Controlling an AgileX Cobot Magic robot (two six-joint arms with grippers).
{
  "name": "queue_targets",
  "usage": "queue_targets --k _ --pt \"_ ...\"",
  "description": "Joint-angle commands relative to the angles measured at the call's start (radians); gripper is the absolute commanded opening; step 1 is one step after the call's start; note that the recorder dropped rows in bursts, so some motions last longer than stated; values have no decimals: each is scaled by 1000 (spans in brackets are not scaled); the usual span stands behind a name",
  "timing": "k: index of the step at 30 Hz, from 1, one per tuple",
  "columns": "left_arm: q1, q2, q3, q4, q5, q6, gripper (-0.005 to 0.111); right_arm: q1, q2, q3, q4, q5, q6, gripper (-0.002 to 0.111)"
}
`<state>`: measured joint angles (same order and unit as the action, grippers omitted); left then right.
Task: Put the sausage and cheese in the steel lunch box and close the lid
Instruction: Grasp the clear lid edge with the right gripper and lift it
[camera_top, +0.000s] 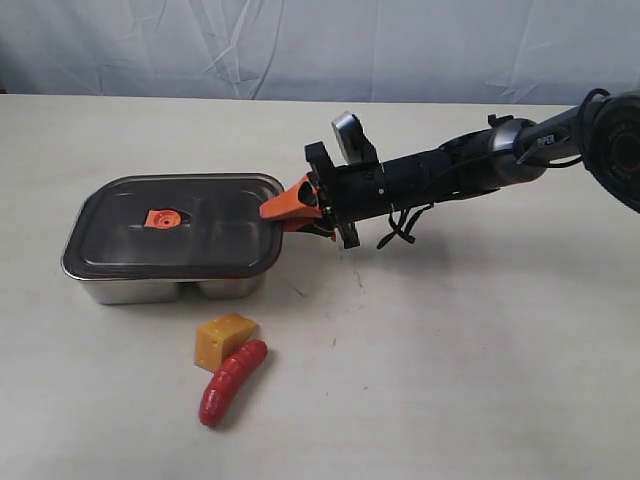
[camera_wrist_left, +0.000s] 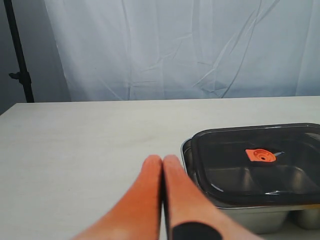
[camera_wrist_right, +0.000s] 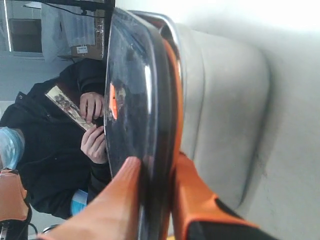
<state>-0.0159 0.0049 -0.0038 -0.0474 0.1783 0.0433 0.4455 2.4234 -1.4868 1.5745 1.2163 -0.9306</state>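
A glossy red ribbed toy sausage (camera_top: 232, 382) is lying nearest, just beside a yellow-orange toy cheese wedge (camera_top: 225, 340), and the bare pale table (camera_top: 480, 350) is spreading open to the right. Beyond them, the right gripper (camera_top: 275, 211) is pinching the right edge of the dark translucent rectangular lid (camera_top: 200, 235), which is covering the shiny steel lunch box (camera_top: 130, 291). The left gripper (camera_wrist_left: 162, 172) is pressing its fingers together, empty.

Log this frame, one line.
right gripper: clamped on lid edge | left gripper: shut, empty | box: lidded | sausage, cheese: on table

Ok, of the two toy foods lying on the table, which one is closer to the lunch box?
The cheese, the yellow-orange wedge. It lies between the steel lunch box and the red sausage, which is farther from the box.
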Motion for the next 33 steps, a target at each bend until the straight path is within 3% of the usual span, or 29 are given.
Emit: queue_targets --k 1,33 --pt "-7 -5 4 1 -7 -5 0 -2 -1 -4 0 5 -8 -1" --pt "-7 -5 4 1 -7 -5 0 -68 -146 -4 75 5 32 -1"
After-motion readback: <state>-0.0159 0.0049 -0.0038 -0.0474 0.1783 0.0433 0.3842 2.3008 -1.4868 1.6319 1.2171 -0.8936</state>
